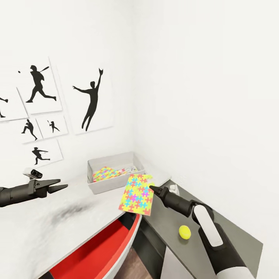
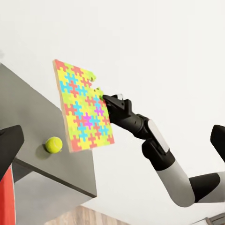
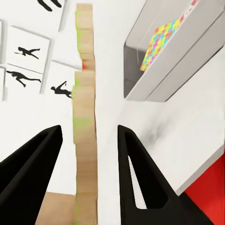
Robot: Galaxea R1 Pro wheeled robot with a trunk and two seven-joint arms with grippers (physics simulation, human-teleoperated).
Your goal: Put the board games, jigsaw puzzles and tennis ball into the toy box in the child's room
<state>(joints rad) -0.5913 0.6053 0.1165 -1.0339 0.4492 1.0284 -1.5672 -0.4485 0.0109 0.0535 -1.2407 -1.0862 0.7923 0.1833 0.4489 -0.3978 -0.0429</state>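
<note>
My right gripper [image 1: 152,188] is shut on the edge of a jigsaw puzzle [image 1: 136,193], a flat box covered in multicolour pieces, held tilted in the air just in front of the toy box [image 1: 112,185]. The right wrist view shows that puzzle [image 3: 85,117] edge-on between the fingers [image 3: 136,173]. The light grey toy box holds another jigsaw puzzle [image 1: 104,173] and a printed box beside it. The tennis ball [image 1: 185,232] lies on the lower dark grey section. My left gripper [image 1: 58,185] hovers open over the table [image 1: 46,224], left of the toy box, holding nothing.
The toy box stands in the corner against white walls with baseball silhouette pictures [image 1: 91,100]. A red curved object [image 1: 97,248] sits under the table's front edge. The left wrist view shows the held puzzle [image 2: 84,108], the ball [image 2: 53,144] and my right arm [image 2: 154,145].
</note>
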